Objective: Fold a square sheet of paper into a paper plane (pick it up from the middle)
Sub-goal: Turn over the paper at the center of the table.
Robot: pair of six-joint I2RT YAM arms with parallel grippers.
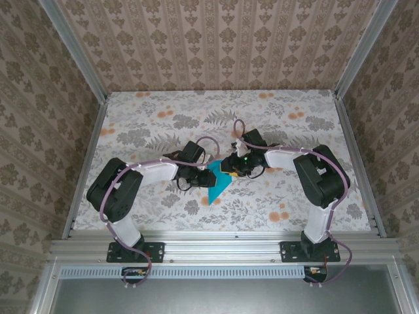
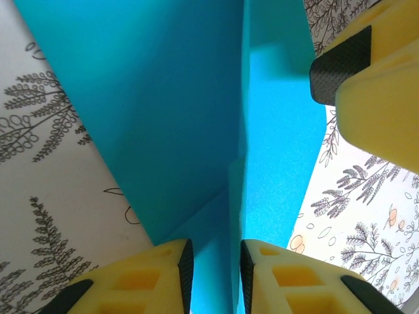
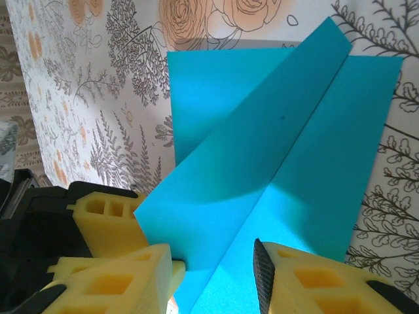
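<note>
Jaws of my left gripper (image 2: pixel 215 258) stand narrow, with a crease of the teal paper (image 2: pixel 163 111) running up between them; I cannot tell whether they pinch it. My right gripper (image 3: pixel 213 261) faces it from the other side, jaws apart, straddling the paper's near edge, where a diagonal flap is folded over a flatter layer. One yellow finger of the left gripper sits just beside my right one. The partly folded paper lies in the middle of the floral worktop (image 1: pixel 163 118), between the two grippers.
</note>
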